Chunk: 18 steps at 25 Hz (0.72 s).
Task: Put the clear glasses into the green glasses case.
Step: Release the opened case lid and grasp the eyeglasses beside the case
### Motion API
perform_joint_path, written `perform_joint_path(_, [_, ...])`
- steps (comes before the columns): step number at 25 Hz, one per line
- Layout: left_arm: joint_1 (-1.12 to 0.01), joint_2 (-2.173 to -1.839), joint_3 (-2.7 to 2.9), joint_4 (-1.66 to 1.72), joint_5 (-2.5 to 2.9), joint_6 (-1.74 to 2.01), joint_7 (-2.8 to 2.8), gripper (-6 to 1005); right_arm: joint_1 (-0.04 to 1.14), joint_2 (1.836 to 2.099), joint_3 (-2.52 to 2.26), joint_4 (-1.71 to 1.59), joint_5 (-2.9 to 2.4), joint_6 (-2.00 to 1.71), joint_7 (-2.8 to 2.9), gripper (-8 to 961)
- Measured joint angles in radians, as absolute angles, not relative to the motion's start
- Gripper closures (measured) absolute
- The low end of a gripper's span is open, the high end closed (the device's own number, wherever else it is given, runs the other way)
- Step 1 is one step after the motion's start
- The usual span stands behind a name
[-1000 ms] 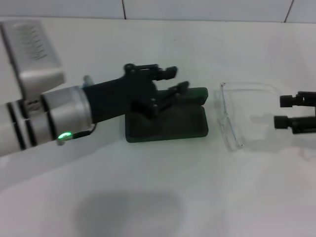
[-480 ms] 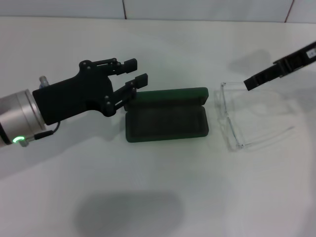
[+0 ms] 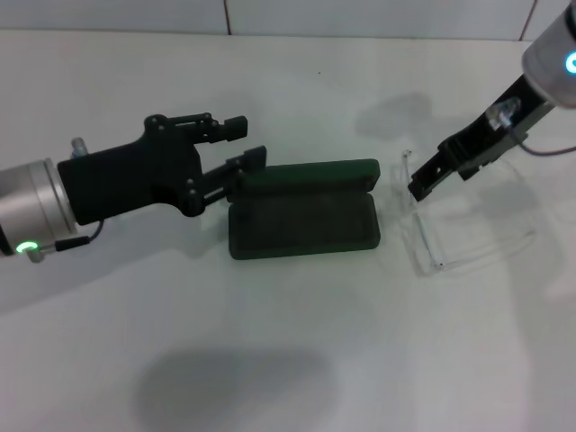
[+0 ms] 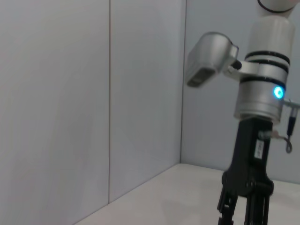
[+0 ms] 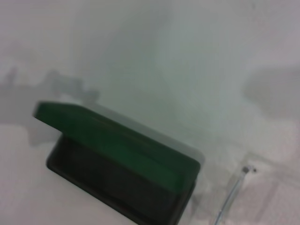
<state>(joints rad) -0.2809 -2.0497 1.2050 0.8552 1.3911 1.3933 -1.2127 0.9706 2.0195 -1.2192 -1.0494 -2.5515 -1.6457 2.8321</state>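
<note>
Beside open green glasses case (image 3: 303, 220), clear glasses (image 3: 454, 216), right gripper (image 3: 421, 186) overhead

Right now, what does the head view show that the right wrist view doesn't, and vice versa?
Head view only: both grippers. The left gripper is open beside the case's left end; the right gripper is over the glasses' left edge, fingers unclear. It also shows the whole glasses lying right of the case. Right wrist view only: a close look at the raised lid's outer face. Shared: the open case, empty, on the table, and part of the glasses.
</note>
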Motion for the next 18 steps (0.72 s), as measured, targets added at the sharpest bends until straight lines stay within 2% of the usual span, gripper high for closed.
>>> perform_joint_path(8, [-0.275,-2.085,1.177,0.832,1.395,1.384,-1.155,509,0.931,2.027,-1.289,-0.96,-2.531,-1.5,2.838,224])
perform_joint_path(13, [-0.289,-2.087,1.18,0.812,1.395,1.389,-1.144,329,0.906,2.027,-1.338,-0.956,-2.481,-1.442,2.837,246])
perform_joint_path(18, [-0.291,-2.087,1.185,0.81,1.395,1.392,-1.144,329,0.904,2.028,-1.379,-0.919,-2.441,-1.396,2.833,268])
